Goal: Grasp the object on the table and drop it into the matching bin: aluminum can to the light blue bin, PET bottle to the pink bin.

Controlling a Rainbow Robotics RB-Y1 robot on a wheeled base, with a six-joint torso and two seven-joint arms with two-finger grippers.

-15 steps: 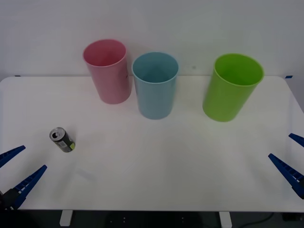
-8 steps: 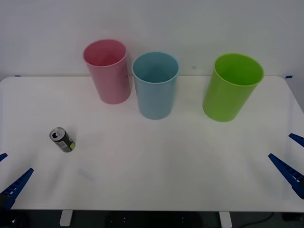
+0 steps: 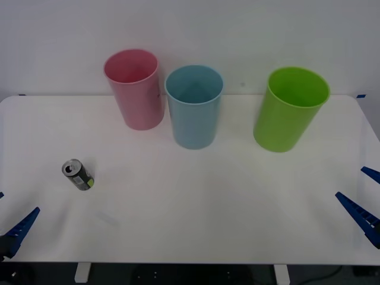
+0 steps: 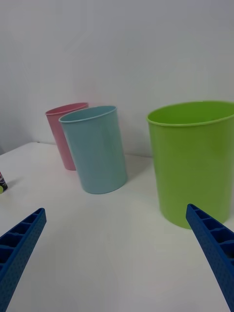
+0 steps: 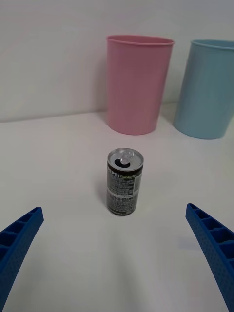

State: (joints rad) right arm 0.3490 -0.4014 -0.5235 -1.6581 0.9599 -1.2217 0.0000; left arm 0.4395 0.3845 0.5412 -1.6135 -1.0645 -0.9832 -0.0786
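Note:
The aluminum can (image 3: pixel 78 175), small and dark with a silver pull-tab top and a yellow-green patch, stands upright on the left part of the white table (image 3: pixel 196 208). In the left wrist view the can (image 5: pixel 125 183) is straight ahead, in line with the gap between the open blue fingers (image 5: pixel 19 239). My left gripper (image 3: pixel 16 205) is open at the table's near left corner, short of the can. The pink bin (image 3: pixel 135 89) and the light blue bin (image 3: pixel 194 107) stand side by side at the back. My right gripper (image 3: pixel 350 181) hangs open at the right edge.
A lime green bin (image 3: pixel 290 110) stands at the back right, apart from the other two; the right wrist view shows this lime green bin (image 4: pixel 195 161) closest. A white wall runs behind the bins. Bare tabletop lies between the can and the bins.
My left gripper has drawn back toward the near left corner, away from the can. The can, the bins and the right gripper have not moved.

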